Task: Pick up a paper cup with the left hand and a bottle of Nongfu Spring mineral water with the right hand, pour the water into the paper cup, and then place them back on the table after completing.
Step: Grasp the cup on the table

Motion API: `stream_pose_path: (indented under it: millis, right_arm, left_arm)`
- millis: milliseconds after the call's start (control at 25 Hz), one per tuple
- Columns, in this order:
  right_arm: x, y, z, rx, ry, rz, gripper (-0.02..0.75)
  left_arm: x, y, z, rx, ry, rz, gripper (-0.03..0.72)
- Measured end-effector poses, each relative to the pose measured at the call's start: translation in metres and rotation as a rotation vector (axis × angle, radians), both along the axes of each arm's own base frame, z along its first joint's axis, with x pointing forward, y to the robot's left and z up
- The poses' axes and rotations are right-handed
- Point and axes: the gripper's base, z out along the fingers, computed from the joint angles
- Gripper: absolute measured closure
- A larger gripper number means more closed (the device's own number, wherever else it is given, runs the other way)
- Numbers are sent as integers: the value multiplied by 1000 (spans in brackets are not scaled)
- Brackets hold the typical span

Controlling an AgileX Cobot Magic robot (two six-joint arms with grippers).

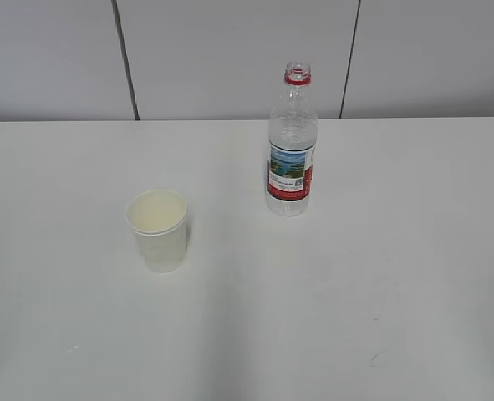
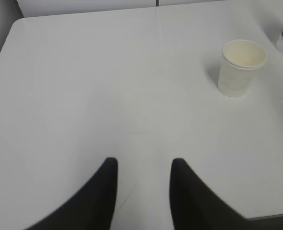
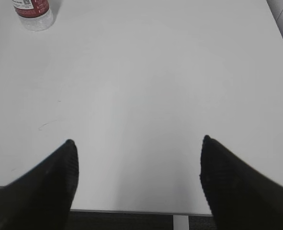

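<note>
Right now the cup (image 1: 157, 230) and bottle (image 1: 291, 142) are standing upright on the table (image 1: 380, 292), bottle at two o'clock from the cup. Both hands, left (image 2: 142, 165) and right (image 3: 137, 143), are hovering with fingers apart, gripping nothing.

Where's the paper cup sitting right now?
In the exterior view the paper cup stands upright on the table, left of centre, nearer the camera than the water bottle and apart from it. Neither tool touches it.
</note>
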Motion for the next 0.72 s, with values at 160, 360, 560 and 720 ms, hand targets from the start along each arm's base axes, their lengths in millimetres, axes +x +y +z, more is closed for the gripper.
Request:
stream_pose_path:
  millis: [160,360,560,720]
  right_arm:
    - [0,0,0,2,0,-1,152]
    - [0,0,0,2,0,-1,153]
    - [0,0,0,2,0,-1,153]
    - [0,0,0,2,0,-1,152]
  left_arm:
    - [0,0,0,0,0,0,450]
    - [0,0,0,0,0,0,450]
    - [0,0,0,0,0,0,450]
    - [0,0,0,0,0,0,450]
